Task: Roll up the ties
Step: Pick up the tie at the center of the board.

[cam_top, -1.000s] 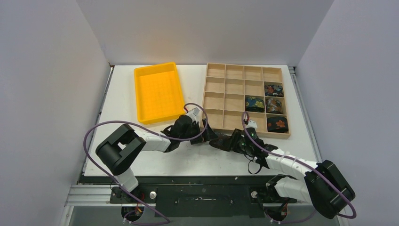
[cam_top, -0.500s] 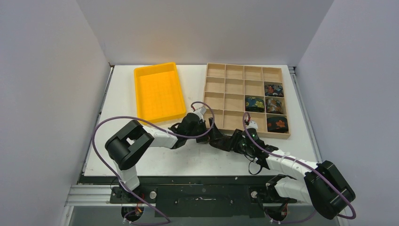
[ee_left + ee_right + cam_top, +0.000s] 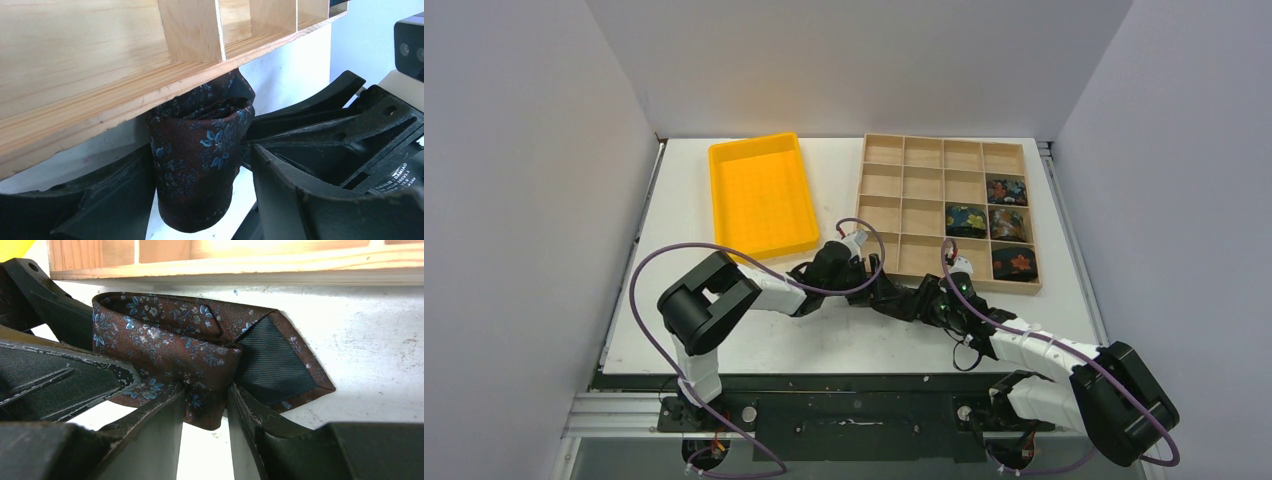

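While the right end effector [image 3: 205,410] pinches the brown blue-flowered fabric tie [image 3: 165,340], half rolled on the white tabletop [image 3: 380,340], the left end effector [image 3: 195,195] stands open around it. If either slips, the roll may spring loose; the wall of the wooden compartment tray [image 3: 75,100] just behind leaves little room

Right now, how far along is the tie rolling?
Done: four rolled ties sit in the wooden tray. In hand: a fifth tie, part-rolled before the tray, pinched by the right gripper, left gripper flanking it. Left: finishing and storing it.
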